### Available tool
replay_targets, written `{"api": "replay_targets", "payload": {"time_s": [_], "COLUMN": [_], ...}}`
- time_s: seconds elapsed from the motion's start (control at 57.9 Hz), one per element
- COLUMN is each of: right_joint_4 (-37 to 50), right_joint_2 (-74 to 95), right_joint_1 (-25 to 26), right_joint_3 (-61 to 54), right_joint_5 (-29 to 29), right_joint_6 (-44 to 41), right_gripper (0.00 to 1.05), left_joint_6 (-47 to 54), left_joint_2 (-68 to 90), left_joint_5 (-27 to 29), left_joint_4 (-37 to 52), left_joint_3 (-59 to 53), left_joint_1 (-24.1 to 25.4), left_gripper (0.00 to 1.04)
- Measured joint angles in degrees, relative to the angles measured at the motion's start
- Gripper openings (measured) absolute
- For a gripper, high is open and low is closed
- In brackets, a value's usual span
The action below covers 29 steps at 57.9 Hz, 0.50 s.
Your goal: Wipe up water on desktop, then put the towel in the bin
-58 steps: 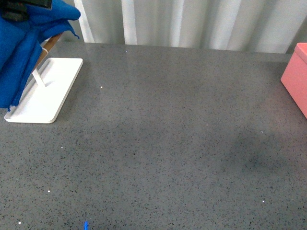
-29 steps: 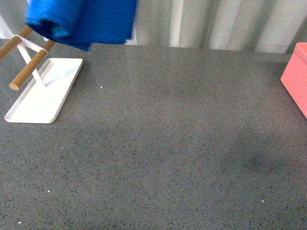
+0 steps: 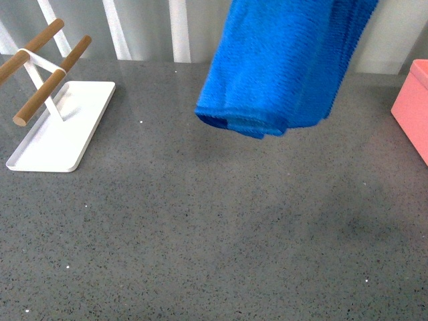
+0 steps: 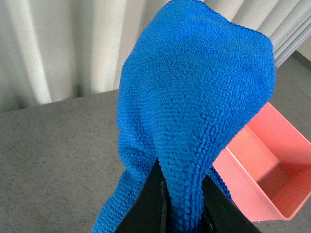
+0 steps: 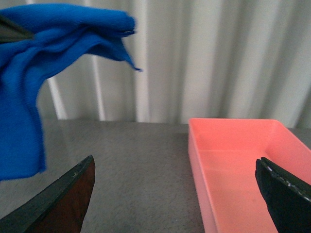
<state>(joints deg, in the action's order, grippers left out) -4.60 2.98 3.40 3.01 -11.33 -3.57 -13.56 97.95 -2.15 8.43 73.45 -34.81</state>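
Observation:
The blue towel [image 3: 281,67] hangs bunched in the air over the far middle-right of the grey speckled desktop [image 3: 200,221]; its top runs out of the front view. My left gripper [image 4: 182,204] is shut on a fold of the towel [image 4: 194,97], with the black fingers pinching it from both sides. The pink bin [image 3: 413,110] stands at the right edge, empty inside [image 4: 257,170]. My right gripper [image 5: 177,194] is open and holds nothing, low over the desktop in front of the bin [image 5: 233,160]; the towel [image 5: 29,97] hangs off to one side. No water shows plainly.
A white tray [image 3: 87,107] with a rack of wooden bars [image 3: 43,90] stands at the far left. Pale pleated curtains [image 3: 147,30] close off the back edge. A faintly darker patch [image 3: 354,221] marks the desktop at front right.
The towel has travelled from above the white tray at far left across to the middle-right, nearer the bin. The wooden rack is now uncovered.

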Motion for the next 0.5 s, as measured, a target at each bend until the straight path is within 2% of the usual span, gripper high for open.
{"api": "replay_targets", "payload": {"time_s": [0.035,0.052,0.086,0.138,0.259,0.328,0.501], "right_joint_4": [-2.69,-2.69,-1.16,1.99,9.35,16.31,32.28], "right_joint_2": [4.17,5.16,9.70,13.31,20.48,27.58,43.93], "right_joint_1": [3.17,3.74,5.35,6.25,7.26,8.20,7.69], "right_joint_3": [1.38,1.62,2.47,3.65,7.61,9.51,11.96], "right_joint_5": [-10.21,-12.41,-21.14,-27.58,-34.40,-38.40,-41.57], "right_joint_6": [-3.93,-4.68,-7.08,-8.46,-10.25,-9.44,-1.81], "right_gripper": [0.98,0.98,0.98,0.98,0.98,0.98,0.98], "left_joint_6": [-0.63,-0.79,-1.27,-1.75,-2.40,-3.06,-3.56], "left_joint_2": [0.09,0.09,0.11,0.11,0.17,0.17,0.17], "left_joint_5": [0.04,0.04,-0.02,0.00,0.26,0.35,-0.04], "left_joint_4": [0.31,0.37,0.55,0.66,0.85,0.96,0.96], "left_joint_3": [-0.37,-0.42,-0.57,-0.59,-0.81,-0.81,-0.81], "left_joint_1": [-0.35,-0.44,-0.87,-1.03,-0.83,-0.68,-0.85], "left_gripper": [0.06,0.06,0.06,0.06,0.06,0.06,0.06]}}
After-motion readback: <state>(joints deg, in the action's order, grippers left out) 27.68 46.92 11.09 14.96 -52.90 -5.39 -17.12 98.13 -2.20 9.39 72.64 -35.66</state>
